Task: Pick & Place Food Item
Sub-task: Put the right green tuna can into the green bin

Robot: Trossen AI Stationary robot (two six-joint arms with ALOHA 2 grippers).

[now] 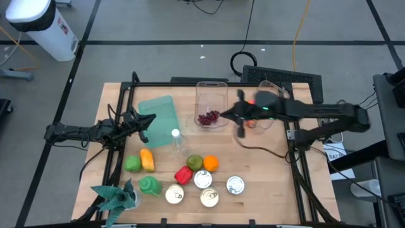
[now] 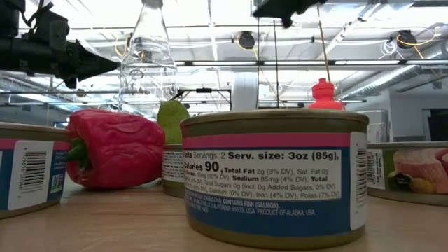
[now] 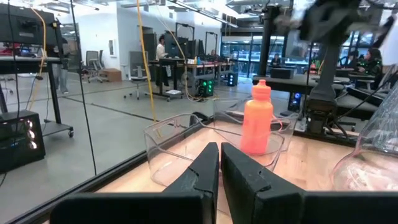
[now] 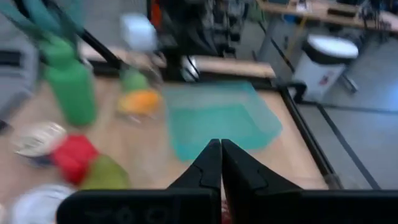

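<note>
Claws are both sitting pinched shut: right claw point(image 1: 241, 114) hovering beside the clear bin point(image 1: 211, 104). Spread it before descending toward food.

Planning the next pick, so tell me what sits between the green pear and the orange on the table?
Nothing: in the high view the green pear and the orange sit right beside each other.

Front can point(image 2: 274, 178) label reads: "Calories 90", "Serv. size: 3oz (85g)", "Contains fish (salmon)", "Product of Alaska, USA".
</note>
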